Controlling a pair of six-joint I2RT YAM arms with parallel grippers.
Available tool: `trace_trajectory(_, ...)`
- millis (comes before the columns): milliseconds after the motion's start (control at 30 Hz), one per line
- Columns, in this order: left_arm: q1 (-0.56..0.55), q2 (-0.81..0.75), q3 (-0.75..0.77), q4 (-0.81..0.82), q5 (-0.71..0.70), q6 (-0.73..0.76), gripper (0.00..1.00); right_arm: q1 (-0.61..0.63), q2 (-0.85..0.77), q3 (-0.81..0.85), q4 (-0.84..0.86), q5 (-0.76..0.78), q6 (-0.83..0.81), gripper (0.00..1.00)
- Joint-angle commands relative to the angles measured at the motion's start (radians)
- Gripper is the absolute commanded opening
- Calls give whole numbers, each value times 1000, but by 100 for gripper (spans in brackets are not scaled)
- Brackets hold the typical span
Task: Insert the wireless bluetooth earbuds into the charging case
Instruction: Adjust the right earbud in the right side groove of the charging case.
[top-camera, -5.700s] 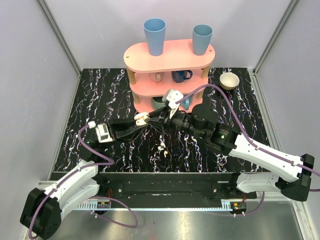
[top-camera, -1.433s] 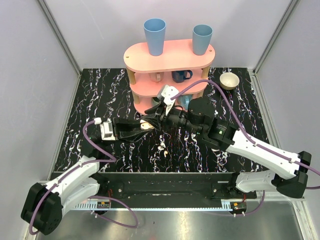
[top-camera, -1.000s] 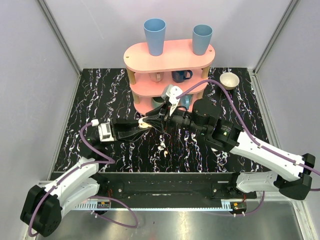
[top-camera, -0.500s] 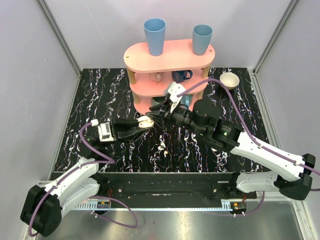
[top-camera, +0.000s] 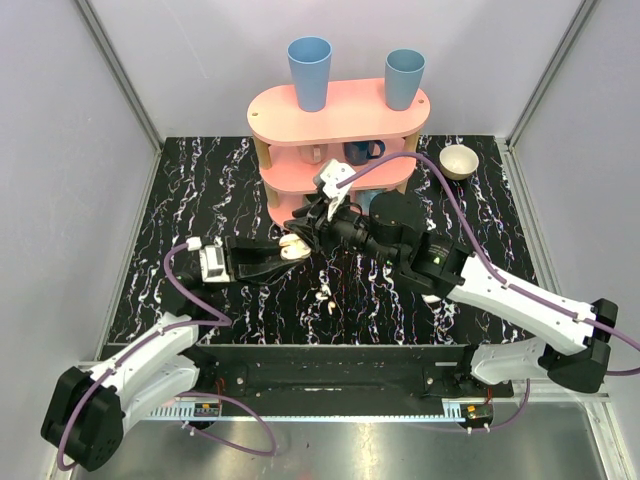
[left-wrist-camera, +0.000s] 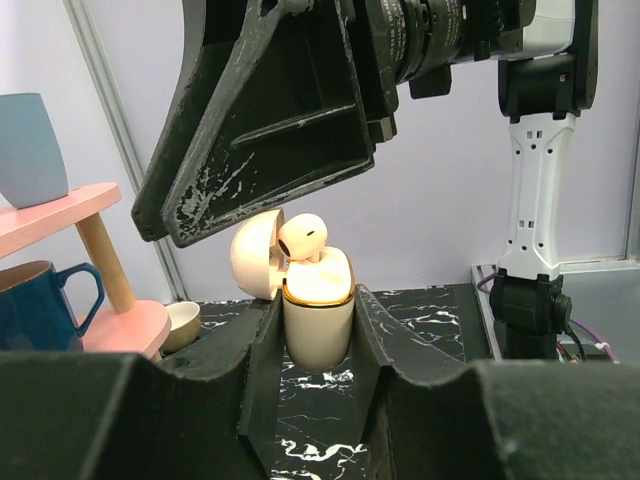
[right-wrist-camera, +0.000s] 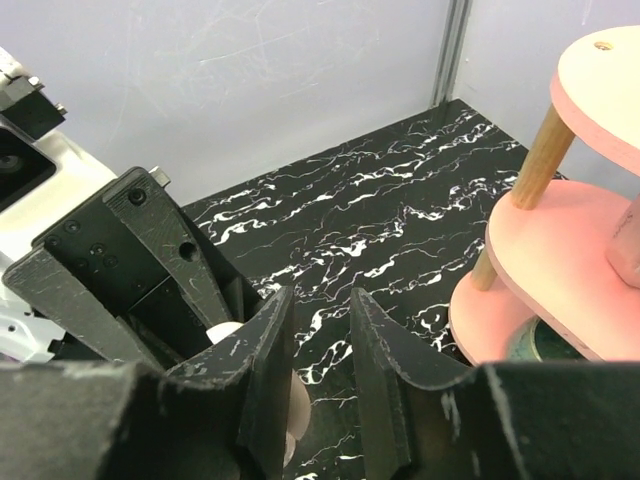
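- My left gripper (left-wrist-camera: 316, 300) is clamped on the charging case (left-wrist-camera: 318, 330) and holds it upright, with the lid (left-wrist-camera: 254, 262) swung open to the left.
- My right gripper (right-wrist-camera: 318, 305) hangs right over the case with its jaws narrowly apart. I cannot tell from either wrist view whether they pinch anything.
- One earbud (left-wrist-camera: 302, 238) sits at the mouth of the case. Its stem is down inside and its rounded head stands proud of the rim, tilted toward the lid.
- The other earbud (top-camera: 325, 297) lies loose on the table (top-camera: 200, 190), nearer my arm bases than the case and well apart from both grippers.
- Over the last second or so my right arm has swung in and turned at the wrist, so its fingers have come closer over the case. The left arm has barely shifted, and the loose earbud has not moved.
- I read this as the first earbud being seated but not yet home. It looks to need a light push straight down, and a skewed push could tip it out.
- Behind the case is the pink rack (top-camera: 340, 115) of cups, close to my right wrist, so I'd keep any lift short.
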Motion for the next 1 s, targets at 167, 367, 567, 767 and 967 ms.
trace_trajectory(167, -5, -37, 39, 15, -38, 82, 0, -1, -33, 10, -103, -145, 72, 35)
trace_trajectory(367, -3, -35, 39, 9, -61, 96, 0, -1, -39, -28, -115, -186, 123, 34)
trace_trajectory(567, -3, -46, 32, 7, -87, 99, 0, -1, -52, -33, -114, -188, 149, 33)
trace_trajectory(767, -5, -41, 29, 9, -75, 94, 0, -1, -78, -41, -65, -98, 136, 44)
trace_trajectory(967, -5, -40, 18, 4, -81, 86, 0, -3, -138, -4, -42, -7, 53, 53)
